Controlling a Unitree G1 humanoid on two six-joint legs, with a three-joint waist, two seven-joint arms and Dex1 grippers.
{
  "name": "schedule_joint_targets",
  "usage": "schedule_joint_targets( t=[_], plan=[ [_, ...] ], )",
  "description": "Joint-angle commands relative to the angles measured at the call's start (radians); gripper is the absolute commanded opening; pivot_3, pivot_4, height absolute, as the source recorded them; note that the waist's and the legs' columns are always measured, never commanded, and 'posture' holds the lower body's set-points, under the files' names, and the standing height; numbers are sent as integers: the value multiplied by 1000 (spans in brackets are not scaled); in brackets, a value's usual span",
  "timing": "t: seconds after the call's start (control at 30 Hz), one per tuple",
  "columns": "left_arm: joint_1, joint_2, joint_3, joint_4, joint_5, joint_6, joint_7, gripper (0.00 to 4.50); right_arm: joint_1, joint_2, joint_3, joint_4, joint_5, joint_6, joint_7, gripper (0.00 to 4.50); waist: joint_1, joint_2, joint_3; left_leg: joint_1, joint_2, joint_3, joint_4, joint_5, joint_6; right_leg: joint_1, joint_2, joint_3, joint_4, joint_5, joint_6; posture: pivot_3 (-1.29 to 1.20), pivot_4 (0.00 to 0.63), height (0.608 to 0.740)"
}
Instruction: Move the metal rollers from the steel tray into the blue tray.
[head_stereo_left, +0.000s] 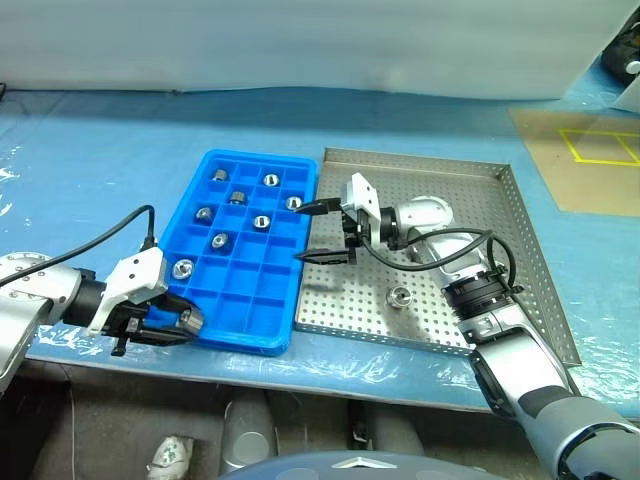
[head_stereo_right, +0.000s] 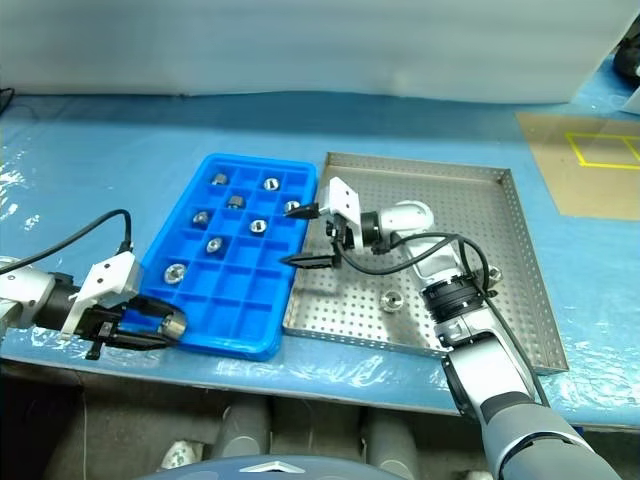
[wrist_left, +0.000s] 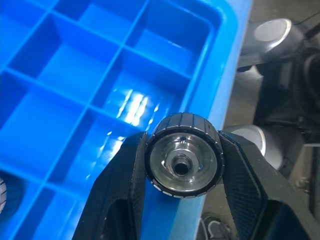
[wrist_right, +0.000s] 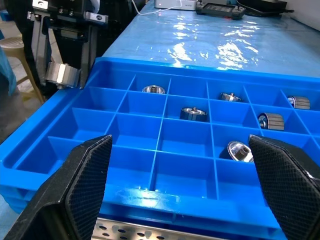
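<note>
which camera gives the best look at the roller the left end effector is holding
The left wrist view: the roller sits clamped between the left end effector's fingers, hollow centre facing the camera. The head views show it small; the right wrist view catches it side-on.

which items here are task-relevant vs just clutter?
Job:
- blue tray, rollers in several cells
- steel tray, two rollers left
- roller in left gripper
- right gripper, open

Lying about:
- yellow-taped board
- blue table cover

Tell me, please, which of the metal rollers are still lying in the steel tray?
The two rollers on the steel tray's perforated floor, one near its front rim, one farther right, partly behind the right arm. The other rollers sit in blue tray compartments, and one is clamped in the left gripper.
</note>
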Motion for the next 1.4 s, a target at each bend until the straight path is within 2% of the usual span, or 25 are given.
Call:
schedule_joint_targets(
  t=[0.03, 0.4, 0.43, 0.57, 0.77, 0.93, 1.07, 1.27, 1.4],
  plan=[
    [-8, 19, 35, 33, -9, -10, 28, 1813, -17, -5, -18, -17, 1, -19, 9, 4500, 0, 0, 0, 0, 0, 0, 0, 0, 0, 0, 0, 0, 0, 0, 0, 176, 150, 740],
    [-28, 23, -66, 160, 68, -127, 50, 1813, 10, -27, -28, -51, -6, -9, -5, 4500, -3, 0, 0, 0, 0, 0, 1, 2, -2, -1, 2, 2, 0, -2, -1, 133, 150, 740],
    [-36, 18, -79, 172, 76, -139, 55, 2527, 11, -30, -29, -54, -5, -8, -7, 4500, -3, 0, 0, 0, 0, 0, 1, 2, -2, -1, 2, 3, 0, -2, -1, 128, 150, 740],
    [-67, 3, -117, 188, 84, -150, 71, 3671, 19, -37, -33, -66, -3, -1, -12, 4500, -5, 0, -1, 1, 0, 0, 1, 2, -3, -1, 3, 4, 1, -2, -1, 119, 150, 740],
    [-135, -17, -150, 187, 86, -173, 81, 3671, 29, -47, -39, -84, -3, 8, -24, 4500, -8, 1, -1, 2, 0, 1, 2, 2, -3, -1, 3, 4, 2, -2, -1, 92, 150, 740],
    [-354, -78, -185, 264, 71, -166, 87, 3671, 44, -72, -56, -114, 4, 25, -42, 4500, -5, 0, -1, 1, 0, 0, 3, 3, -4, -1, 2, 3, 4, -2, -1, 39, 150, 740],
    [-599, -176, -229, 410, 34, -118, 37, 3671, 84, -128, -97, -162, 13, 62, -67, 4500, -3, 0, -1, 2, -1, 0, 7, 4, -6, 1, 1, 4, 7, -1, -1, -39, 150, 740],
    [-914, -319, -342, 805, 179, -324, -8, 3671, 182, -215, -185, -262, 19, 123, -148, 4500, -28, 0, -1, 2, -2, 0, 9, 3, -5, 3, 1, 6, 7, -1, 0, -168, 150, 740],
    [-1113, -481, -407, 1118, 290, -525, 17, 3671, 283, -288, -273, -362, 28, 177, -212, 4500, -38, 0, -1, 0, -3, 0, 12, 2, -2, 3, 1, 5, 5, 0, 1, -293, 150, 740]
  ],
)
